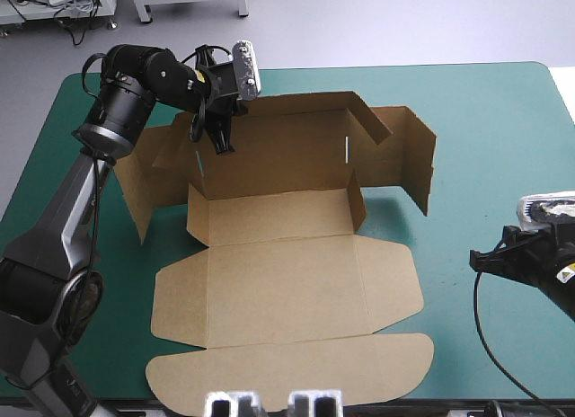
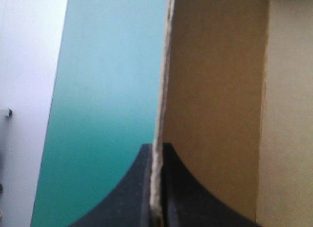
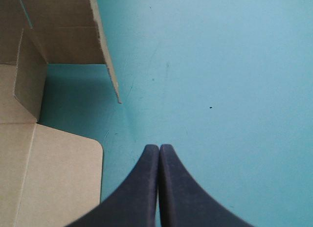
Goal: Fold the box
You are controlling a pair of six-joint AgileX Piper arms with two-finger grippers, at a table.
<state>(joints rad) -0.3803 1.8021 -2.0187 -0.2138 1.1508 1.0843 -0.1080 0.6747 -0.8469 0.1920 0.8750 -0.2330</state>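
Wall-raising seemed the step in hand: the left gripper point(image 1: 220, 144) pinched an upright wall of the brown box point(image 1: 287, 282), mid-table, at its far-left corner. The right gripper point(image 1: 482, 258), fingers pressed together (holding nothing), sat near the right edge, bare teal-green cover point(image 1: 485, 147) between; tucking likely needed it next.

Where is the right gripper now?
In the high view the right gripper is over the teal-green cover near its right edge, apart from the brown box.

The left gripper point(image 1: 222, 147) sits on the box point(image 1: 278, 282), far side; right gripper point(image 1: 476, 260) apart.
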